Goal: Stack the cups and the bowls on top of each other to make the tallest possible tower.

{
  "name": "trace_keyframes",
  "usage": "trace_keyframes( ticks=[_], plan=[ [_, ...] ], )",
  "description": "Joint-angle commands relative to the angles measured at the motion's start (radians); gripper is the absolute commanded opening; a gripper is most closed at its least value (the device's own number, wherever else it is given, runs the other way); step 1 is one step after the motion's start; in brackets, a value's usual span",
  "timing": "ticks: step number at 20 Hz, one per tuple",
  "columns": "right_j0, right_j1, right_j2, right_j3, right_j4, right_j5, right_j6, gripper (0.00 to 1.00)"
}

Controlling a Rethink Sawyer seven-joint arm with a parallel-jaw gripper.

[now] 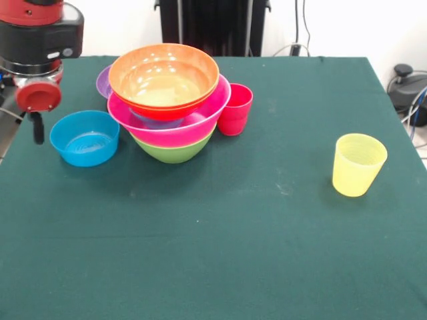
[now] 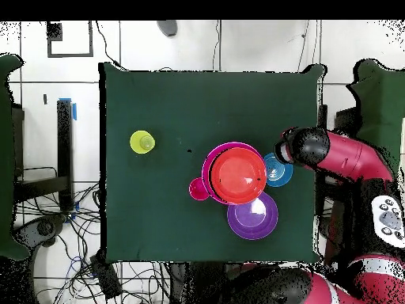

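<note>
Your tower [image 1: 170, 100] stands toward the worktop's [image 1: 220, 253] far left corner: a green bowl [image 1: 175, 152] at the base, the big pink bowl [image 1: 172, 128] nested in it, an orange bowl [image 1: 163, 77] on top. The red cup [image 1: 235, 109] touches its right flank; the purple bowl [image 1: 103, 81] peeks out behind. The blue bowl [image 1: 85, 137] waits near the left edge, just under the gripper [image 1: 37, 127]. You cannot tell whether the fingers are apart or together. The yellow cup [image 1: 358, 164] stands alone by the right edge.
</note>
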Motion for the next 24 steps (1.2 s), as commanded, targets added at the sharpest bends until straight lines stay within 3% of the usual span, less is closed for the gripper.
trace_keyframes(
  ticks=[1,11,24],
  plan=[
    [-0.15,-0.062,0.223,0.119,-0.056,-0.03,-0.422,1.0],
    [-0.192,-0.064,0.272,0.115,-0.088,-0.004,-0.418,1.0],
    [-0.168,-0.08,0.258,0.109,-0.061,0.025,-0.369,1.0]
  ],
)
